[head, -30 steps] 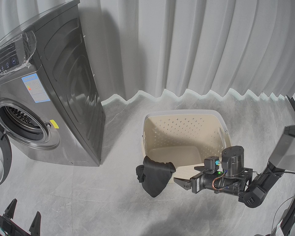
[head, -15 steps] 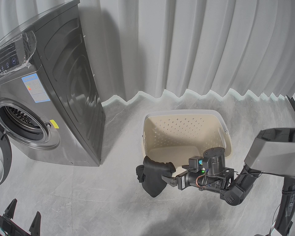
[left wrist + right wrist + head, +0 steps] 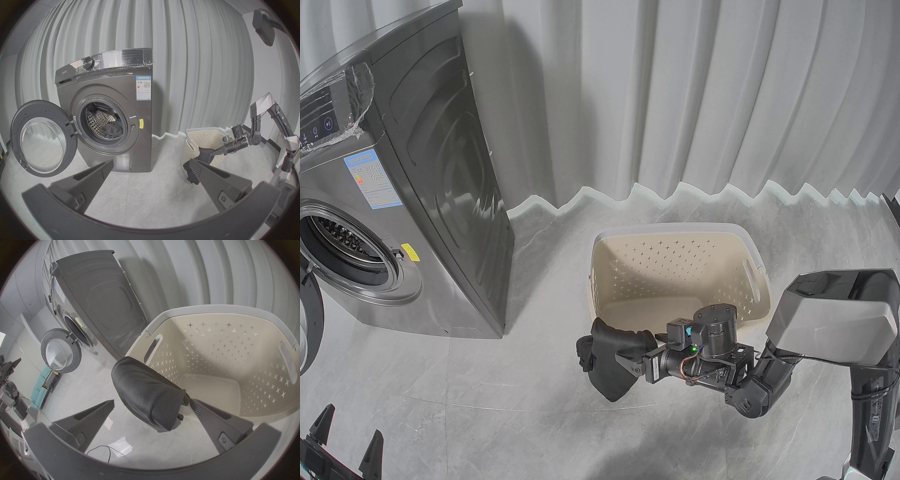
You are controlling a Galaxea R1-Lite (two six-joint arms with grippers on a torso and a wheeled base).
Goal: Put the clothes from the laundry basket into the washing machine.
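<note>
Right pincer [image 3: 626, 362] is open, its fingers spread on either side of the black garment [image 3: 610, 370], which hangs over a front corner of the laundry basket [image 3: 675, 227]. Left pincer [image 3: 347, 437], also open, sits low, facing the washing machine [image 3: 444, 156] and its open door [image 3: 42, 139].

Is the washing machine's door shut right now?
No, the round door hangs swung wide open beside the washing machine, leaving the drum exposed.
</note>
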